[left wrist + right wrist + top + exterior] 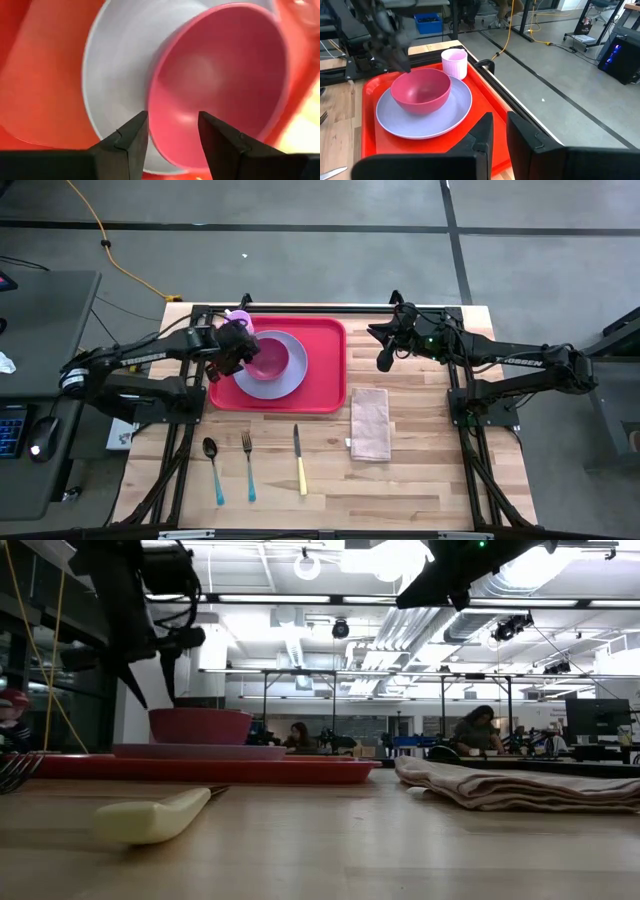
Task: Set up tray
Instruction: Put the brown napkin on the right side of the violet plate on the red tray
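Risk: my left pincer (243,348) could clip pink bowl (266,357) rim on lifting off, skidding it across lavender plate (290,376). Fingers partly spread, empty, straddling bowl's left rim. Red tray (328,370) lay far-centre on tabletop (420,470). Right pincer (383,361) hovered right of tray, narrow, empty.

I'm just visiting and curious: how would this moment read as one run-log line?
left tool: open over bowl | bowl: on plate on tray | right tool: shut, waiting beside tray
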You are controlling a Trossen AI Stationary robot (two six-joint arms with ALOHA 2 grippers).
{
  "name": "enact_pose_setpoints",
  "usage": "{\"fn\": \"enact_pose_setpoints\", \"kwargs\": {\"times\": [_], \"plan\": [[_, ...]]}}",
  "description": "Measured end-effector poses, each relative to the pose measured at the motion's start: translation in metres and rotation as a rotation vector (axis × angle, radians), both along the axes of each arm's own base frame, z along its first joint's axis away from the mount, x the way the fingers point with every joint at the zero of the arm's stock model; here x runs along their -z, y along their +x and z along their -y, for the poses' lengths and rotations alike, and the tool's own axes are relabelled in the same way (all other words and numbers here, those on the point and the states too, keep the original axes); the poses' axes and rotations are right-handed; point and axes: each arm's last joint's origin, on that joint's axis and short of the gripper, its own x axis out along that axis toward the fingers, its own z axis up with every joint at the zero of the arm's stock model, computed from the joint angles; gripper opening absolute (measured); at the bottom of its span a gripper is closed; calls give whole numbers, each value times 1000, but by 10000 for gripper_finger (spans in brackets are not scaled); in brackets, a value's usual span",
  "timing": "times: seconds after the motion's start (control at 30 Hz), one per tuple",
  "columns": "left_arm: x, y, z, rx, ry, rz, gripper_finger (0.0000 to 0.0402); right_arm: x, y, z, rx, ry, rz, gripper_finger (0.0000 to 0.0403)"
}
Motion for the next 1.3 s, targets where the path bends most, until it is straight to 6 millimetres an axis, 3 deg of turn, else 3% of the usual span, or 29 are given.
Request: {"fn": "enact_pose_setpoints", "kwargs": {"times": [0.17, 0.4, 0.8, 1.07, 1.3], "plan": [[-18, -11, 6, 24, 57, 124, 200, 2, 0, 0, 0, 3, -17, 29], [-41, -23, 14, 185, 223, 277, 200, 12, -4, -1, 2, 54, -118, 30], [-54, -16, 50, 424, 410, 350, 193, 16, -5, -3, -1, 121, -119, 24], [-55, -13, 76, 531, 473, 357, 193, 62, -5, -22, -32, 236, -32, 17], [-55, -14, 92, 627, 471, 378, 193, 77, -11, -37, -65, 310, -74, 2]]}}
